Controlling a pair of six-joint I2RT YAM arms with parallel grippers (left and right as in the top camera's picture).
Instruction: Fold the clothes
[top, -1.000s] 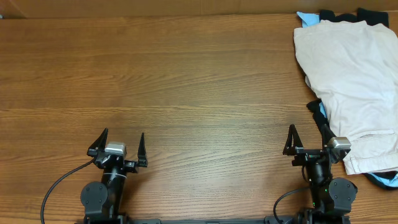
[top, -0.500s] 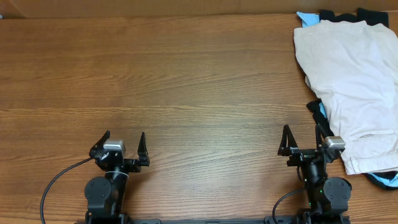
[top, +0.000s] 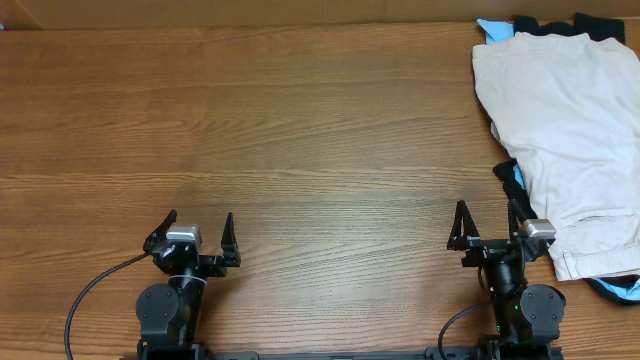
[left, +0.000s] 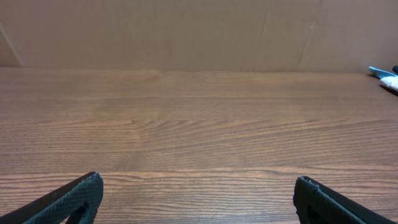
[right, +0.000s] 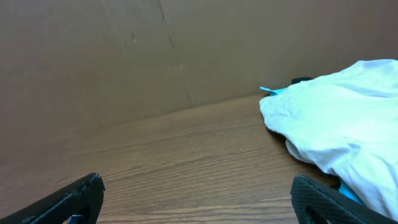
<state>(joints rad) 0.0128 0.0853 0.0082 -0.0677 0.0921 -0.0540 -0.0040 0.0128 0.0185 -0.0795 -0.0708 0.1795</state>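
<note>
left gripper (top: 199, 218): jaws wide apart, empty, at near edge of table (top: 300, 120). right gripper (top: 486, 210): likewise apart, empty, just beside beige shorts (top: 565, 130) heaped at far right over blue garment (top: 490, 28) and black garment (top: 560, 23).

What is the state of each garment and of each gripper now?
Beige shorts: spread out on top of the other garments, not held.
Blue garment: under the shorts, mostly covered.
Black garment: under the shorts, mostly covered.
Left gripper: open, empty.
Right gripper: open, empty.
</note>
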